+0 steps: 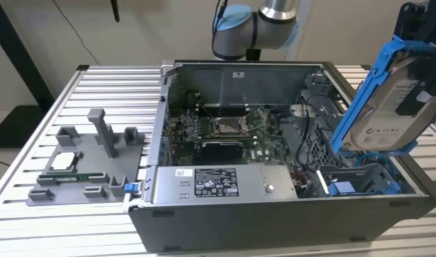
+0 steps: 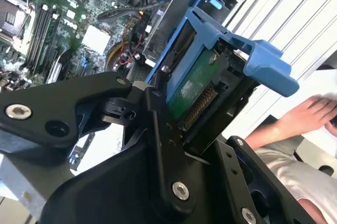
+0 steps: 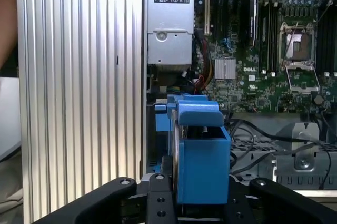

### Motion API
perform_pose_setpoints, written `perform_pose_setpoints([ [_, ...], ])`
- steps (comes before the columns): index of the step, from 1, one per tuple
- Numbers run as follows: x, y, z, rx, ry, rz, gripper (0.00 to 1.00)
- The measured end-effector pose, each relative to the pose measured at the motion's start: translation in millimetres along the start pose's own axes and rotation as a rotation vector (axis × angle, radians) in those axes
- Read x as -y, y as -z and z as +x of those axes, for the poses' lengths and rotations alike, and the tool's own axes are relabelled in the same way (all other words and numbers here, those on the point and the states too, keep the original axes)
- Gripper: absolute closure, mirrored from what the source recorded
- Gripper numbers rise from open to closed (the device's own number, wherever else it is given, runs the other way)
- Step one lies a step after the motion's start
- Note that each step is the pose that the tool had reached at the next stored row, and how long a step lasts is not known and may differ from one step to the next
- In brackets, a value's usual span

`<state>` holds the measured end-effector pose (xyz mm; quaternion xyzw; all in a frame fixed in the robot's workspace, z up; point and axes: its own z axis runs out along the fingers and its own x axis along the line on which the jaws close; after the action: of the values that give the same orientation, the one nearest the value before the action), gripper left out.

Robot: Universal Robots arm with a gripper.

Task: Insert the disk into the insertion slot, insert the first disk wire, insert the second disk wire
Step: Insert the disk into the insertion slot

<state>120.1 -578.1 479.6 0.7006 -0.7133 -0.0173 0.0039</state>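
Note:
My gripper (image 1: 420,72) is shut on the disk (image 1: 389,107), a silver drive with a white label in a bright blue carrier. I hold it tilted above the case's corner at the exterior view's right. Below it sits the insertion slot (image 1: 357,179), a grey metal cage bay edged with blue tabs. In the second wrist view the black fingers (image 2: 158,113) clamp the disk (image 2: 192,84), whose green board faces the camera. The first wrist view shows the carrier (image 3: 202,155) end-on between the fingers (image 3: 158,195). Blue and black cables (image 1: 366,158) lie by the cage; which are the disk wires I cannot tell.
The open computer case holds a motherboard (image 1: 225,128) and a grey labelled power-supply box (image 1: 218,183). A grey fixture tray (image 1: 89,160) with posts stands on the slatted table (image 1: 32,225) at the exterior view's left. A person's hand (image 2: 310,113) rests beside the table.

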Motion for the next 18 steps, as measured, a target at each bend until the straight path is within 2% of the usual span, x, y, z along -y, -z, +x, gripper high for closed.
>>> perform_pose_setpoints([
  [8, 1.9, -10.7, 0.6, 0.0002, 0.000, 0.0000, 1.00],
  [18, 10.8, -21.5, 0.6, 0.0001, 0.000, -0.0037, 1.00],
])
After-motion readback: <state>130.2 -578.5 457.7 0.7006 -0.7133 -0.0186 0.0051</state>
